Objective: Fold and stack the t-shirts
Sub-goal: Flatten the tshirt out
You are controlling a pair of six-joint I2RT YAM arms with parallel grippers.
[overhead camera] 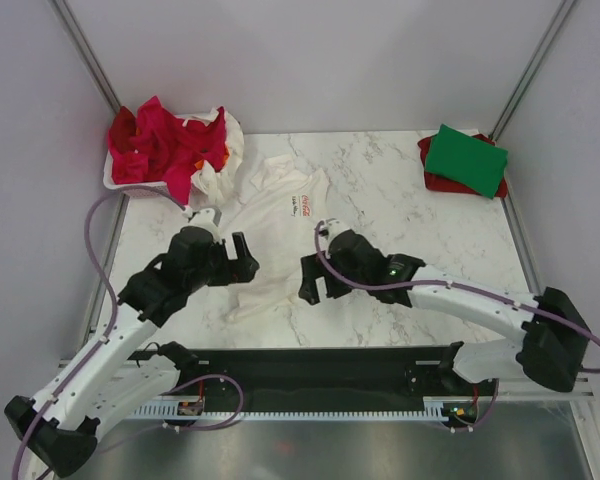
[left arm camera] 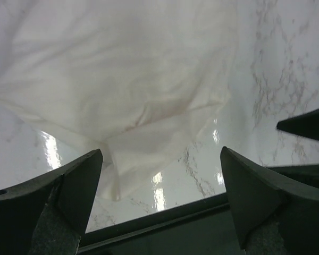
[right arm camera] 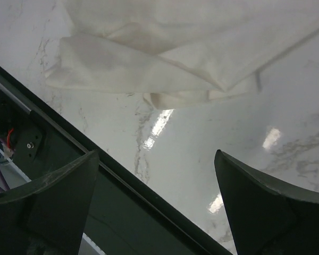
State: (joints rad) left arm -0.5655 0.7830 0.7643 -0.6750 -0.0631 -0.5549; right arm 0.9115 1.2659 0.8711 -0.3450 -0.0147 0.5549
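Note:
The large white t-shirt (overhead camera: 272, 215) with a small red chest print lies crumpled on the marble table, its hem end toward the arms. My left gripper (overhead camera: 244, 258) hovers open and empty over the shirt's near left part. In the left wrist view (left arm camera: 162, 175) the shirt (left arm camera: 127, 90) lies just beyond the fingers. My right gripper (overhead camera: 311, 281) is open and empty just right of the shirt's near end. In the right wrist view (right arm camera: 157, 180) the folded hem (right arm camera: 165, 58) lies ahead of it. A folded green tee (overhead camera: 466, 159) rests on a red one (overhead camera: 432, 181) at the back right.
A white plastic basket (overhead camera: 130, 186) at the back left holds a heap of red tees (overhead camera: 158, 143) and some white cloth (overhead camera: 220, 165). The black rail (overhead camera: 310, 368) runs along the table's near edge, close under both grippers. Grey walls close in the back and sides.

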